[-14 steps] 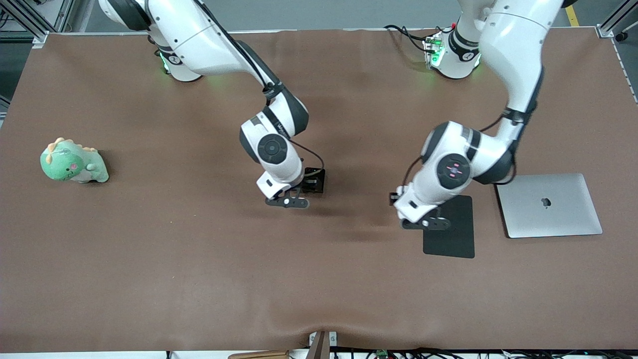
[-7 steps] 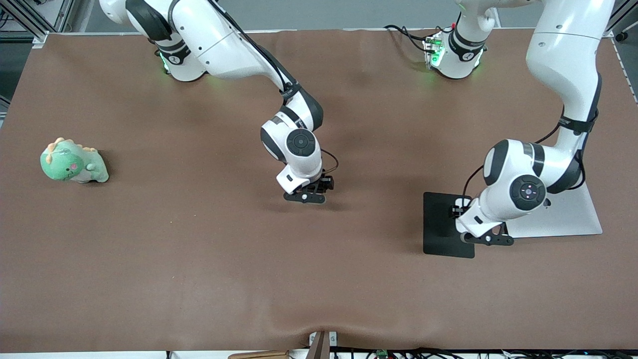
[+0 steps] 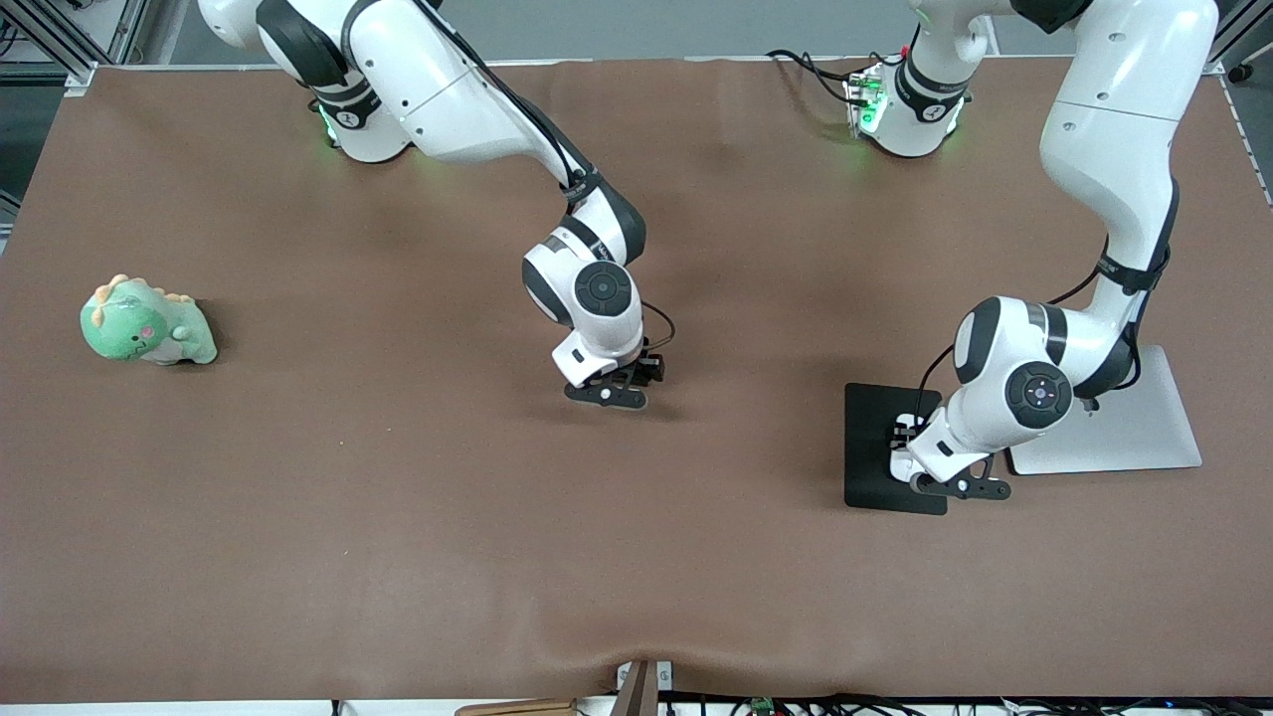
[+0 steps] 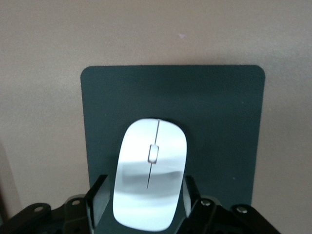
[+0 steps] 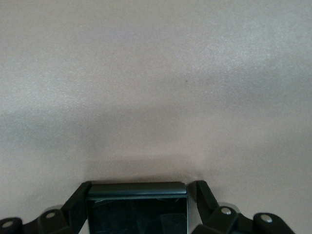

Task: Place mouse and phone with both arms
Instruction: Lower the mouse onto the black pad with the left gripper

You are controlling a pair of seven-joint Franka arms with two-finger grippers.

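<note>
The white oval mouse [image 4: 151, 170] lies between the fingers of my left gripper [image 4: 144, 183], which is shut on it low over the flat black pad [image 4: 219, 122]. In the front view the left gripper [image 3: 910, 455] is over the pad [image 3: 873, 428], at the pad's edge beside the laptop. My right gripper [image 5: 139, 187] is open around the black phone [image 5: 137, 209] and just starting to close on it, low over the bare brown table. In the front view the right gripper [image 3: 619, 383] is near the table's middle, and the phone is mostly hidden under it.
A closed silver laptop [image 3: 1144, 433] lies beside the pad toward the left arm's end, partly under the left arm. A green dinosaur plush [image 3: 144, 323] sits toward the right arm's end. The brown table mat [image 3: 398, 517] is bare nearer the front camera.
My left arm swung from the pad's middle-of-table edge across to its laptop edge, then settled lower over the pad. My right gripper shifted slightly toward the left arm's end and lowered, open, around the phone.
</note>
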